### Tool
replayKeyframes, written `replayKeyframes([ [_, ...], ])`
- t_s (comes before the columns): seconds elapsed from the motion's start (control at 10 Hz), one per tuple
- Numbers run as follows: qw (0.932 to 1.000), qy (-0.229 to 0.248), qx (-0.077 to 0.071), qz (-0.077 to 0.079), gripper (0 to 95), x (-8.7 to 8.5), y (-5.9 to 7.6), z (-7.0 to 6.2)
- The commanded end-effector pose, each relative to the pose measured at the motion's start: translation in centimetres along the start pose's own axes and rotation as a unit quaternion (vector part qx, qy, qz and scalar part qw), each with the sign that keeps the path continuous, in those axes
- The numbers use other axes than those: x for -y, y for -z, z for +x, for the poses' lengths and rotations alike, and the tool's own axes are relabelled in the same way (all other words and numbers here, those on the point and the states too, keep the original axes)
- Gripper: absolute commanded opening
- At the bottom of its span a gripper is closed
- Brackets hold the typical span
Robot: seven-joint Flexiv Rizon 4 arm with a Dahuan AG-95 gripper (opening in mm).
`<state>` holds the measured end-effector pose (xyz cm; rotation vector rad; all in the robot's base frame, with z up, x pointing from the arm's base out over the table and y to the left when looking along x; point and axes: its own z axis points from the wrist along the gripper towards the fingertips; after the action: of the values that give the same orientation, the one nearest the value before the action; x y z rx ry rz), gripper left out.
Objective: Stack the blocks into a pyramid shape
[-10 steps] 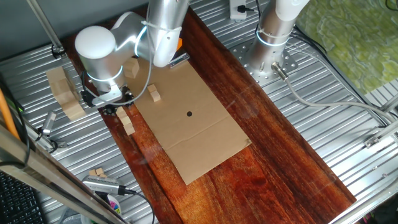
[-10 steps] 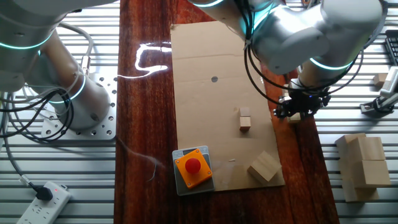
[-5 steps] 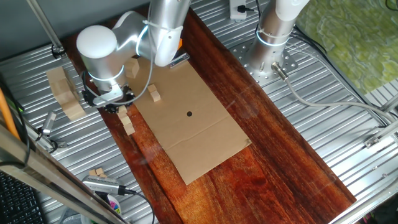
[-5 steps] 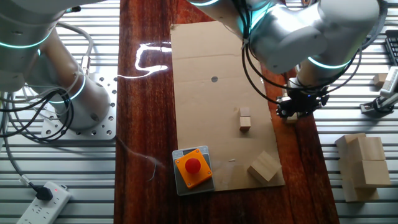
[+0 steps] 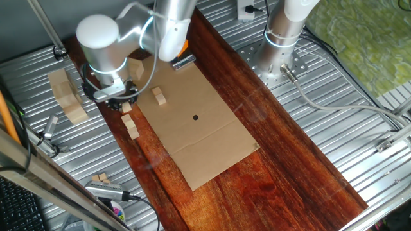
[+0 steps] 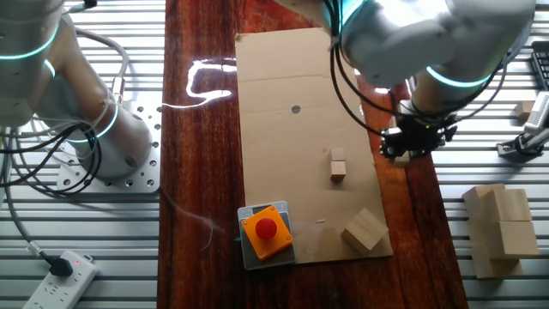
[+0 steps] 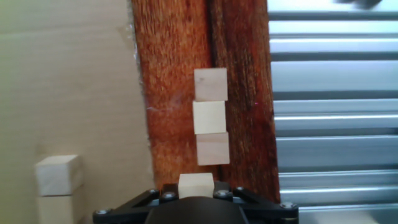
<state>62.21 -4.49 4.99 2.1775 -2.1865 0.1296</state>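
In the hand view my gripper (image 7: 196, 188) is shut on one small pale block (image 7: 196, 182), held just above the red wood. Ahead of it, three more blocks (image 7: 209, 117) lie in a straight touching row on the wooden strip. Two blocks (image 7: 57, 175) lie side by side on the cardboard to the left. In one fixed view the gripper (image 5: 121, 104) hangs at the far end of the row (image 5: 130, 126), with the pair (image 5: 158, 96) to its right. The other fixed view has the gripper (image 6: 401, 155) beside the cardboard's edge and the pair (image 6: 338, 165) on it.
A cardboard sheet (image 5: 199, 138) covers the wooden board. A larger faceted wood chunk (image 6: 364, 229) and a red button box (image 6: 263, 230) sit at one end of it. Big pale slab pieces (image 5: 65, 94) lie on the metal table. A second arm's base (image 5: 281, 45) stands at the back.
The gripper has lifted a little, carrying a block. The other blocks have not moved.
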Motion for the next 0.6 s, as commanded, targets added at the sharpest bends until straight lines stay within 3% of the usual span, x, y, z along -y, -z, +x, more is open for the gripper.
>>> replayKeyframes([
  [0.1,1.0000,-0.005,0.000,-0.001,0.0,-1.4,1.2,-0.2],
  [0.6,0.9998,-0.022,0.001,-0.001,0.0,-6.6,2.4,-1.0],
])
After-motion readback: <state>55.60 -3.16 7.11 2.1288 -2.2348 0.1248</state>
